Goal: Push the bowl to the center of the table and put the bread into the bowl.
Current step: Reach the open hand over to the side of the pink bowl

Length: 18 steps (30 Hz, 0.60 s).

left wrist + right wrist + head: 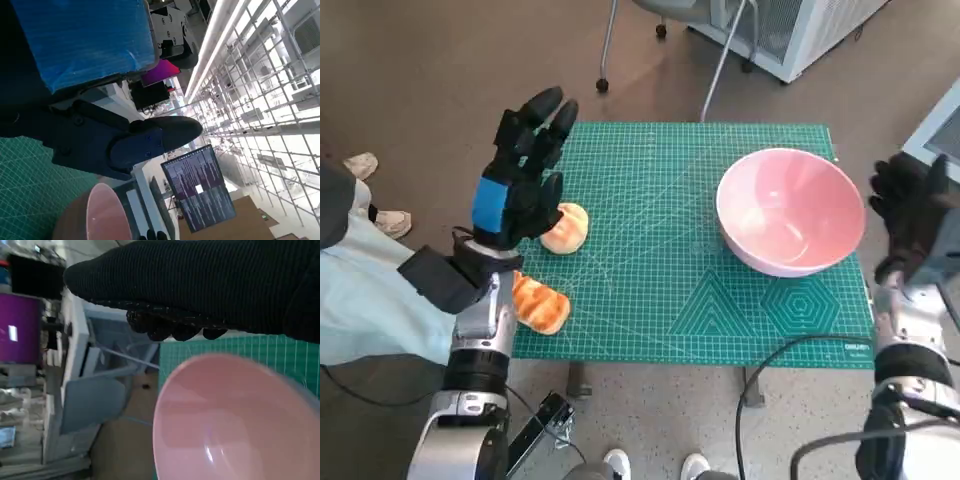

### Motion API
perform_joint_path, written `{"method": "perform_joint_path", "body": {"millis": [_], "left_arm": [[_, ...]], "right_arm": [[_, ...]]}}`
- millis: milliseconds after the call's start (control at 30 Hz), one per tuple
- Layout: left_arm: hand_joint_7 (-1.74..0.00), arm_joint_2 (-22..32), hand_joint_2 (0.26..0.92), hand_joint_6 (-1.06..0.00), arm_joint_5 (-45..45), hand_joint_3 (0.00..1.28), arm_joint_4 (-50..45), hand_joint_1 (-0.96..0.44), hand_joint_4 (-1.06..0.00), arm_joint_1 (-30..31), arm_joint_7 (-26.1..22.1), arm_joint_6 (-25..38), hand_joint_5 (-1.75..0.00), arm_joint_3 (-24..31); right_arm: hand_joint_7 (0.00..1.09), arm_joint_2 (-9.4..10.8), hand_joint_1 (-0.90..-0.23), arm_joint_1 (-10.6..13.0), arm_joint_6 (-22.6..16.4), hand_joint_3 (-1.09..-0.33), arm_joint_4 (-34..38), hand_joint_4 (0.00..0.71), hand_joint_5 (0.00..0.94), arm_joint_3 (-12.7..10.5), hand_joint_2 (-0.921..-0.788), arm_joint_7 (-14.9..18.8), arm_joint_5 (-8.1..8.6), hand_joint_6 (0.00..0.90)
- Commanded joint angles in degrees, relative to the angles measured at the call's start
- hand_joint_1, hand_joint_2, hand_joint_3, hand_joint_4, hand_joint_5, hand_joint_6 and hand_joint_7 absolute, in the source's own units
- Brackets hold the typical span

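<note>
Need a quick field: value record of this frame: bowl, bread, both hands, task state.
bowl: pink bowl, empty, upright, on the right part of the green mat, not centred
bread: two pieces near the mat's left edge; round bun partly behind the left hand, longer loaf nearer the robot
left hand: left hand raised over the bun, fingers spread, holding nothing
right hand: right hand just beyond the bowl's right rim, holding nothing; contact unclear
task state: bowl not yet centred, no bread in bowl

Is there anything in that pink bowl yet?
Empty. The pink bowl shows only its bare inside, and both pieces of bread lie on the green mat.
</note>
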Motion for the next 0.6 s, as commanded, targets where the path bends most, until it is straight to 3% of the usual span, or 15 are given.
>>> {"method": "perform_joint_path", "body": {"millis": [33,233,600], "left_arm": [[-0.58,1.4,0.921,-0.06,-0.2,0.52,-2.9,-0.69,-0.3,2.3,0.0,0.3,-0.01,0.5],[-0.51,2.6,0.921,-0.1,-0.7,0.52,-5.6,-0.7,-0.31,4.3,-0.1,1.5,-0.01,0.7],[-0.46,4.1,0.921,-0.1,-1.1,0.51,-8.8,-0.7,-0.31,6.4,0.0,3.9,0.0,1.2]], "right_arm": [[0.3,1.6,-0.565,0.1,1.5,-0.911,1.0,0.195,0.003,-0.1,-0.921,0.6,-0.36,0.1],[0.28,2.8,-0.573,-0.3,2.3,-0.914,1.2,0.198,0.004,-0.5,-0.921,1.3,-0.06,0.102],[0.28,6.2,-0.646,-1.3,2.4,-0.838,1.1,0.23,0.012,-2.0,-0.921,3.0,0.69,0.151]]}}
